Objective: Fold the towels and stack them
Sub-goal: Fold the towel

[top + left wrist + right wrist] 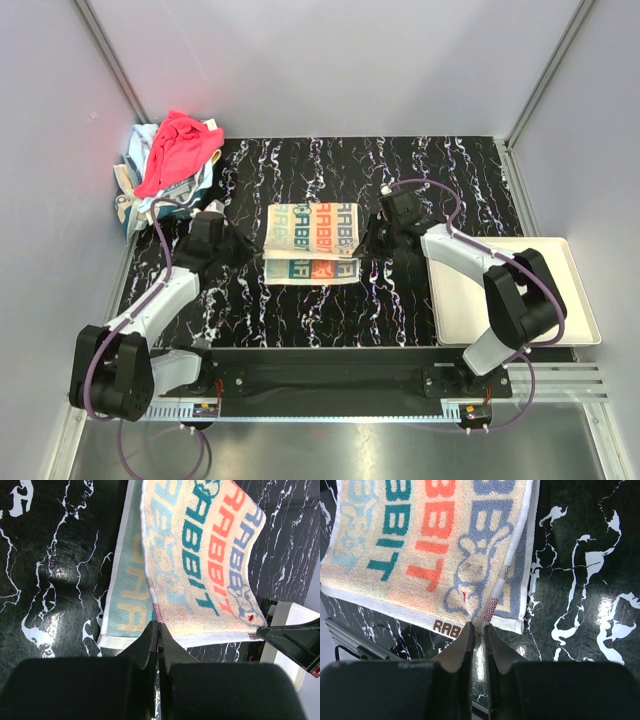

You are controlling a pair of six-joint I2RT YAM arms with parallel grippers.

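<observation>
A cream towel [313,240] with coloured block letters lies mid-table, its top layer folded over a lower layer [125,600] that shows along the near side. My left gripper [256,250] is shut on the top layer's left corner [159,625]. My right gripper [364,247] is shut on the right corner [479,626], next to a red-dotted tag [491,607]. The held layer [200,555] [430,545] hangs slightly raised between the two grippers. More towels are heaped at the back left, a pink-red one [178,150] on top of light blue and patterned ones [140,190].
A flat cream tray [560,300] sits at the right edge of the black marbled table [430,180], under my right arm. Grey walls close in the back and sides. The towel heap overhangs the table's left edge.
</observation>
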